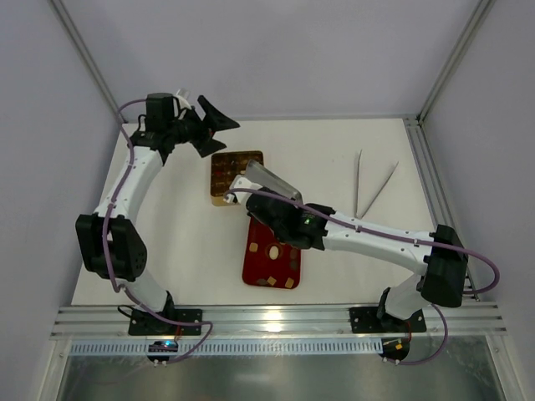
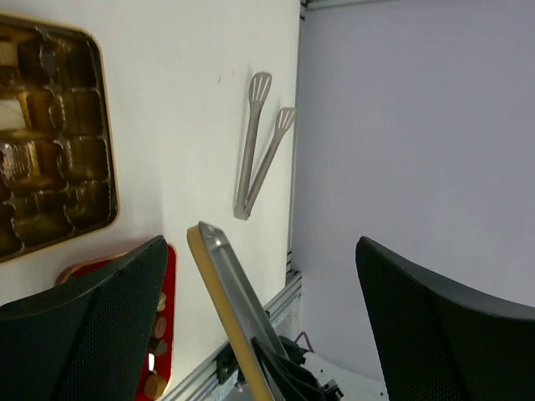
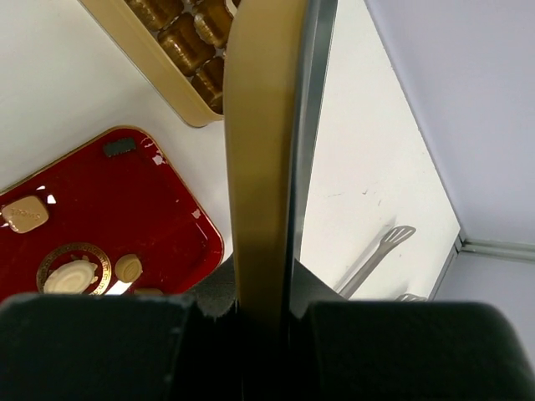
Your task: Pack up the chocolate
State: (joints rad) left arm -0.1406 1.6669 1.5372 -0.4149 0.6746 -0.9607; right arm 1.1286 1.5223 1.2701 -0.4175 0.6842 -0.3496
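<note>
Small chocolate pieces, cream and tan, lie on a red tray at table centre; more show at the tray's edge. Behind it sits the gold gridded box with a few pale pieces in its cells. My right gripper is shut on a flat lid, gold-edged with a silver face, held on edge above the tray and box. My left gripper stands open and empty at the far left, beside the box.
Metal tongs lie on the white table to the right of the box. Grey walls and an aluminium frame post bound the table; a rail runs along the near edge.
</note>
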